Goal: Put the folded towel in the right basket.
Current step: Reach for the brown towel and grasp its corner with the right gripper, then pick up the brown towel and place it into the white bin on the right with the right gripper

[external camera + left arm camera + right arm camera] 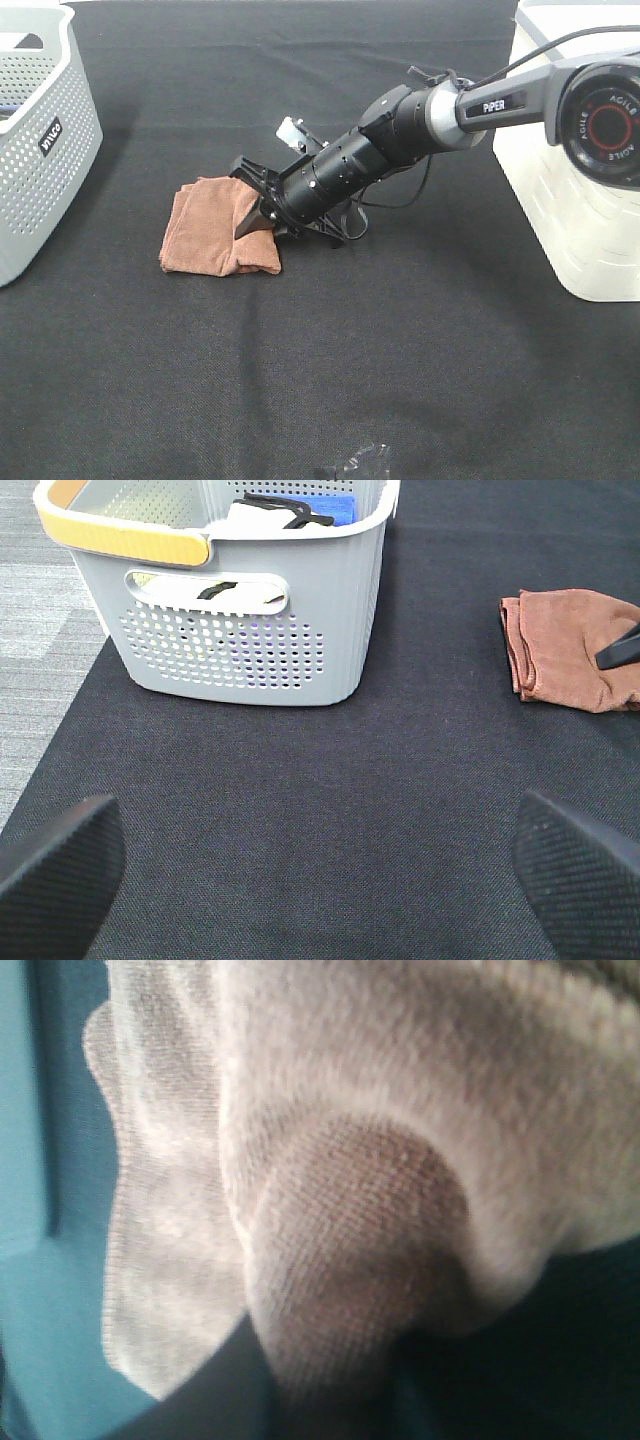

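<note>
The folded brown towel (205, 232) lies on the black cloth left of centre. It also shows in the left wrist view (565, 645). My right gripper (256, 213) reaches across from the right and is pressed into the towel's right edge, with its jaws closed on a fold. The right wrist view is filled by the bunched towel (350, 1220) close up. The right basket (580, 200), white, stands at the right edge. My left gripper (320, 880) is open and empty, low over the cloth, and is out of the high view.
A grey perforated basket (40, 130) stands at the left edge. In the left wrist view it (250, 620) holds several items and has an orange handle. A small clear plastic scrap (362, 462) lies at the front edge.
</note>
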Controlling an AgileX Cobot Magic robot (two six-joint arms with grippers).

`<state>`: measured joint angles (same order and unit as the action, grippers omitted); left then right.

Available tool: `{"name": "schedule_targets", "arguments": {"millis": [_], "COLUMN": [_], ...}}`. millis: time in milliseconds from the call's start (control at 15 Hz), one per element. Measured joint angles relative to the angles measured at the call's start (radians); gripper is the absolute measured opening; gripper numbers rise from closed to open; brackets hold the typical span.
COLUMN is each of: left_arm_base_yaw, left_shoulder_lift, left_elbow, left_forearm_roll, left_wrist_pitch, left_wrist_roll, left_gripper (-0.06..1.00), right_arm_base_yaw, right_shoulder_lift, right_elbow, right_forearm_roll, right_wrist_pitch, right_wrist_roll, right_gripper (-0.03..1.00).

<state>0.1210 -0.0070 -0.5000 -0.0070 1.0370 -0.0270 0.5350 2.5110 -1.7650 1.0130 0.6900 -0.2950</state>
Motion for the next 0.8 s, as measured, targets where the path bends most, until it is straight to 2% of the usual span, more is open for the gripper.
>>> {"name": "schedule_targets", "arguments": {"millis": [133, 267, 333, 600, 667, 800], "left_arm_base_yaw": [0.000, 0.000, 0.000, 0.000, 0.000, 0.000], "left_shoulder_lift": [0.000, 0.000, 0.000, 0.000, 0.000, 0.000], "left_elbow": [0.000, 0.000, 0.000, 0.000, 0.000, 0.000], "left_forearm_roll": [0.000, 0.000, 0.000, -0.006, -0.008, -0.008], "left_wrist_pitch": [0.000, 0.000, 0.000, 0.000, 0.000, 0.000], "left_wrist_roll": [0.000, 0.000, 0.000, 0.000, 0.000, 0.000], "left_gripper": [0.98, 0.98, 0.98, 0.98, 0.98, 0.98], "right_arm_base_yaw": [0.003, 0.003, 0.001, -0.061, -0.079, -0.105], "right_shoulder_lift": [0.000, -0.020, -0.039, -0.171, -0.193, -0.218], "right_elbow": [-0.039, -0.090, -0.127, -0.334, -0.370, -0.415], "right_forearm_roll": [-0.057, -0.109, -0.129, -0.186, -0.202, -0.213], "right_wrist_pitch": [0.018, 0.078, 0.129, 0.437, 0.481, 0.509], "right_wrist_roll": [0.000, 0.000, 0.000, 0.034, 0.045, 0.065], "right_gripper": [0.20, 0.20, 0.20, 0.20, 0.20, 0.20]}}
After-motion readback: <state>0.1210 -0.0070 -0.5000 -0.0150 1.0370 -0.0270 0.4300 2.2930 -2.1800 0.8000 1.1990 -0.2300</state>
